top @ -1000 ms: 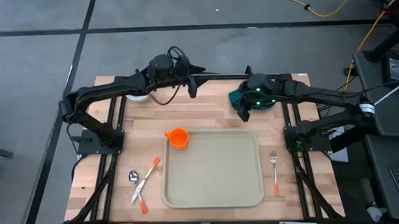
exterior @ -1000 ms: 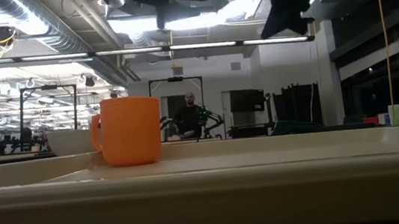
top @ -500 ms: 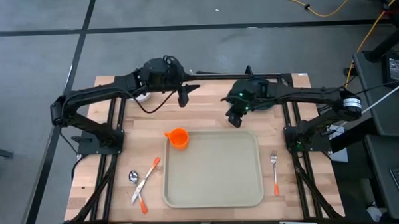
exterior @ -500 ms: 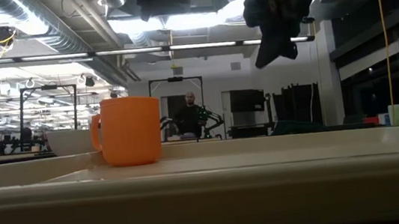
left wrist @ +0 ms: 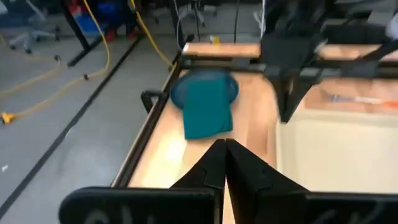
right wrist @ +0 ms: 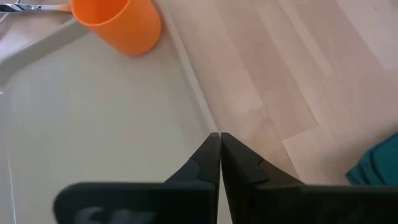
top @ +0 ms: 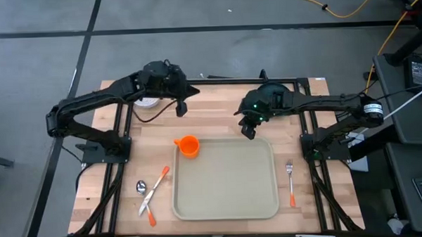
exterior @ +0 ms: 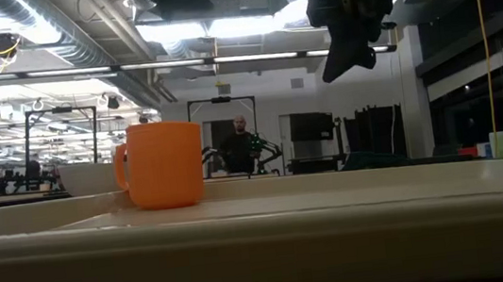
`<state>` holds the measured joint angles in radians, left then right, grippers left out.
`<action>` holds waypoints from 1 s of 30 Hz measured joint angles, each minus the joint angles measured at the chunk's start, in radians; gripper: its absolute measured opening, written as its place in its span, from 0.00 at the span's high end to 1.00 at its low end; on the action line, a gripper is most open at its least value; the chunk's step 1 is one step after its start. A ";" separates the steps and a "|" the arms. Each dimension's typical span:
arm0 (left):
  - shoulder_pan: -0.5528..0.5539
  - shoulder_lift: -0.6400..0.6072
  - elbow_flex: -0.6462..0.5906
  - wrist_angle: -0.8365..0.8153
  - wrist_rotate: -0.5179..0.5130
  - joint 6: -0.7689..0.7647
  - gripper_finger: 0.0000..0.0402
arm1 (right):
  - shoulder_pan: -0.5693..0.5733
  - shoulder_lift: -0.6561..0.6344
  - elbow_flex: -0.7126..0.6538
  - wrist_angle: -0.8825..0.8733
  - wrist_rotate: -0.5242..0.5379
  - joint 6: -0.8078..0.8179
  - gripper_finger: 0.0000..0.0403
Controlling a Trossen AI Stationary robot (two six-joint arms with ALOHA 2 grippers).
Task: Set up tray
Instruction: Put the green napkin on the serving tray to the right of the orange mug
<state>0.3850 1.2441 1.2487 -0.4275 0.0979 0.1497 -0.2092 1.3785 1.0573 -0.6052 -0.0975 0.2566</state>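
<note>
Orange cup (top: 189, 145) sits in tray (top: 228, 202) at 11 o'clock; L gripper (top: 182, 108) & R gripper (top: 247, 131) both pinched closed, empty, above table.

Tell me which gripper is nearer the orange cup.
Right. The left gripper hangs high behind the orange cup; the right gripper is off to its side, over the tray's far edge.

Overhead looks down; low looks level; both share the cup (top: 189, 145).

Wooden table (top: 218, 115) carries tray (top: 225, 178), fork (top: 290, 180), spoon (top: 141, 186) (left side), teal cloth (left wrist: 207, 112)
</note>
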 joint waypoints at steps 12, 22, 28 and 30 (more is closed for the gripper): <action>-0.008 -0.433 -0.474 0.427 0.001 -0.193 1.00 | -0.001 0.000 0.000 0.005 0.013 0.023 0.97; -0.007 -0.563 -0.735 0.649 -0.019 -0.275 1.00 | -0.002 0.041 0.000 -0.158 0.243 -0.113 0.96; -0.007 -0.563 -0.736 0.652 -0.111 -0.191 0.99 | -0.002 0.145 -0.001 -0.239 0.293 -0.144 0.97; -0.007 -0.563 -0.735 0.649 -0.121 -0.191 0.99 | -0.002 0.177 -0.001 -0.218 0.250 -0.177 0.96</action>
<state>0.3779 0.6815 0.5133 0.2213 -0.0231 -0.0415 -0.2111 1.5553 1.0565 -0.8233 0.1523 0.0800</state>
